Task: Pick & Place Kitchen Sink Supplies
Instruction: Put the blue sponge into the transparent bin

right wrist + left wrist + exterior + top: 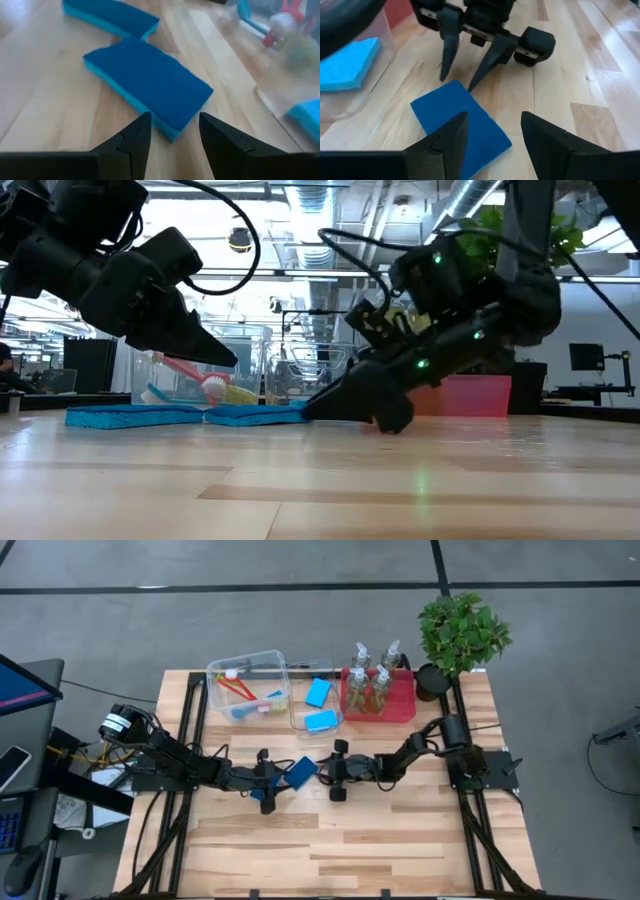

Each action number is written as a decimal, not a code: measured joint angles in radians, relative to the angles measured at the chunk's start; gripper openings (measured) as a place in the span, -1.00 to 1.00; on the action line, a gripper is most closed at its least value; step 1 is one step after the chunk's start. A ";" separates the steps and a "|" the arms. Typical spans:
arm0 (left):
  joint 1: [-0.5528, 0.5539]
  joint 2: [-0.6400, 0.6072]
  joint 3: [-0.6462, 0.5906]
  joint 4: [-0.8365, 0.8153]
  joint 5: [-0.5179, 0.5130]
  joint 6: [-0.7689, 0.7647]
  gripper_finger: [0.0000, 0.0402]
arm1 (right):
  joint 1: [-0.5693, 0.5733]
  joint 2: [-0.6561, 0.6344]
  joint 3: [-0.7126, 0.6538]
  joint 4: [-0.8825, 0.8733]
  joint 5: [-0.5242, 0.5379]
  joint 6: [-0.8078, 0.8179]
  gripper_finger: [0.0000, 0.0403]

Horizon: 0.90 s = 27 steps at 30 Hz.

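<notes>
A flat blue sponge (302, 772) lies on the bare wood near the middle of the table, in front of the clear bins. It rests flat, its long axis running on a diagonal across the boards, so neither of my pincers meets it square.

The sponge sits between my two pincers. My left gripper (270, 783) is just beside one end, and in its wrist view the sponge (461, 121) lies directly ahead, partly under the gap between my fingers. Those fingers are spread apart and hold nothing.

My right gripper (338, 772) faces the sponge from the opposite side, its fingertips pointing at the far corner. In its own wrist view the sponge (150, 82) lies just ahead of my parted fingers, which are also empty. A second sponge (111, 16) lies beyond it.

Both arms are close. I judge the left slightly better placed, though I would need to turn the wrist to match the slanted long edge.
</notes>
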<state>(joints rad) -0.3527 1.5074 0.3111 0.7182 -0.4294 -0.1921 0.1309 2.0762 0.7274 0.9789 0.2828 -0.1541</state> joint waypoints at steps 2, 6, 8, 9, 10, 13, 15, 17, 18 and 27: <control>0.000 0.000 0.000 -0.006 0.000 0.000 -0.08 | -0.011 0.019 0.004 0.035 -0.001 0.030 -0.21; 0.000 0.000 0.000 -0.024 0.000 0.000 -0.08 | -0.033 0.035 0.006 0.081 -0.052 0.081 -0.21; 0.000 0.000 0.000 -0.046 0.000 -0.004 -0.08 | -0.043 0.035 0.007 0.091 -0.084 0.103 -0.21; 0.001 0.000 0.000 -0.054 0.000 -0.011 -0.08 | -0.047 0.035 0.007 0.092 -0.096 0.112 -0.21; 0.003 0.000 0.000 -0.059 0.000 -0.022 -0.08 | -0.050 0.035 0.007 0.096 -0.107 0.121 -0.22; 0.009 0.000 0.000 -0.061 0.000 -0.039 -0.08 | -0.054 0.035 0.008 0.109 -0.123 0.126 -0.26; 0.011 0.000 0.000 -0.061 0.001 -0.042 -0.08 | -0.054 0.035 0.008 0.110 -0.126 0.126 -0.35; 0.013 0.000 0.000 -0.060 0.002 -0.048 -0.08 | -0.054 0.035 0.008 0.110 -0.130 0.128 -0.47; 0.014 0.000 0.000 -0.060 0.001 -0.049 -0.08 | -0.054 0.035 0.008 0.110 -0.132 0.129 -0.55; 0.013 0.000 0.000 -0.059 0.000 -0.049 -0.08 | -0.054 0.035 0.007 0.108 -0.135 0.129 -0.94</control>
<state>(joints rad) -0.3393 1.5078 0.3111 0.6588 -0.4290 -0.2411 0.0772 2.1113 0.7345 1.0870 0.1477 -0.0251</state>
